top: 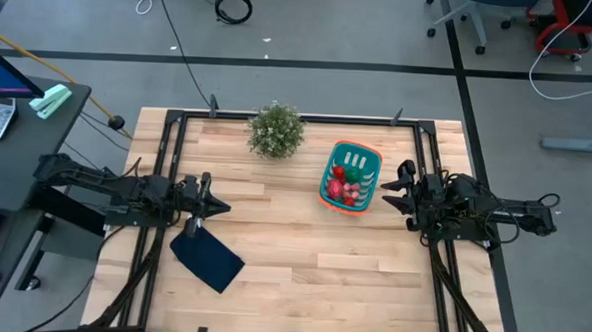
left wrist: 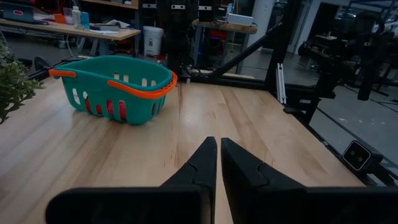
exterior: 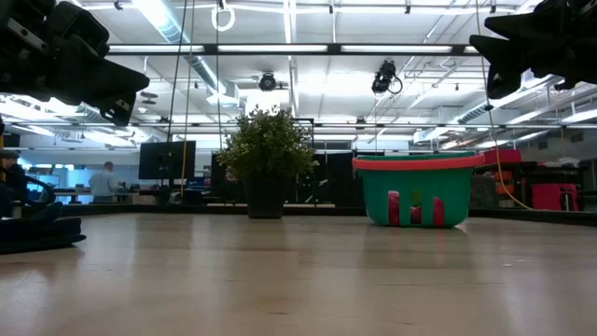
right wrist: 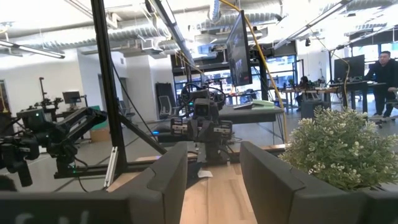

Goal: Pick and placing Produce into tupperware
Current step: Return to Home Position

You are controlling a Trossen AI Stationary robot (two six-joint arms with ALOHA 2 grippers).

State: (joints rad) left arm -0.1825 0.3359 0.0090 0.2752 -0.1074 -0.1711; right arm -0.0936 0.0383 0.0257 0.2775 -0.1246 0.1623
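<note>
Basket: the teal tupperware with its orange-red rim sits on the table's right half, just beside your right gripper and well apart from the left one.
Contents: the produce lies piled inside it, mostly red and pink pieces with one green one. From table height you catch red and some green through the side slots.
Loose produce: you can see none on the wood outside the basket.
Right gripper: held above the table's right edge and pointing at the basket, its fingers partly open with nothing between them.
Left gripper: held above the table's left side, its fingers clenched to a thin slit and holding nothing.
Neighbours: the potted plant stands near the basket, towards the left arm. The navy cloth lies flat close to the left gripper.
</note>
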